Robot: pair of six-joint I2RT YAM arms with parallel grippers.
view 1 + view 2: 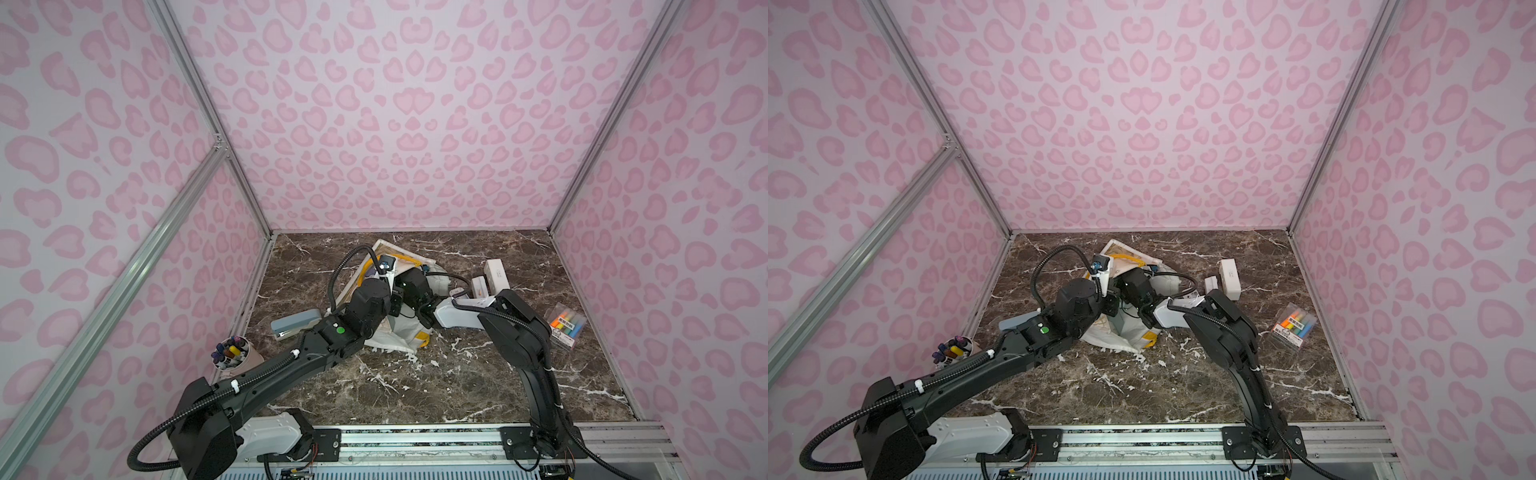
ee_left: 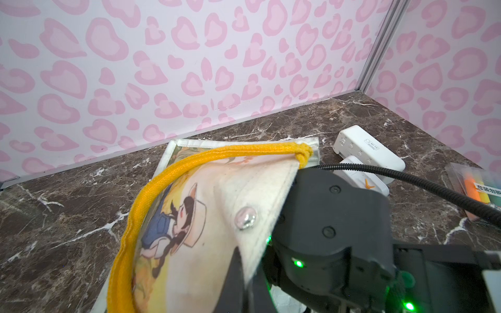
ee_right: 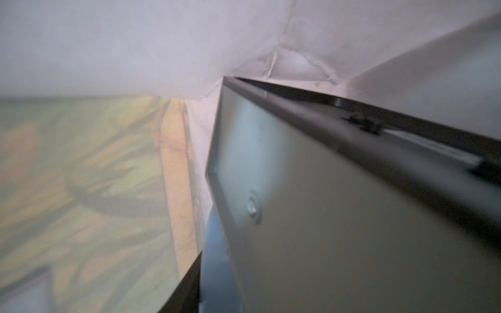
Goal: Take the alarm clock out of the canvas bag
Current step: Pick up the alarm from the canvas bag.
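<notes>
The canvas bag (image 1: 399,334) (image 1: 1121,338) lies crumpled in the middle of the marble table, both arms meeting over it. My left gripper (image 2: 244,287) is shut on the bag's white rim (image 2: 260,195), holding it up beside a metal snap (image 2: 245,218) and the yellow handle (image 2: 189,162). My right arm (image 1: 453,316) reaches into the mouth, so the cloth hides its gripper in both top views. Inside, the right wrist view is filled by a dark grey flat-sided alarm clock (image 3: 339,216). My right gripper (image 3: 244,298) is around it. One dark finger (image 3: 187,290) lies along its edge; the other is hidden.
Two white box-shaped devices (image 1: 494,272) (image 1: 478,286) sit right of the bag, also in the left wrist view (image 2: 368,149). A highlighter pack (image 1: 567,324) lies far right. A grey stapler (image 1: 293,324) and a cup of markers (image 1: 232,353) are at the left.
</notes>
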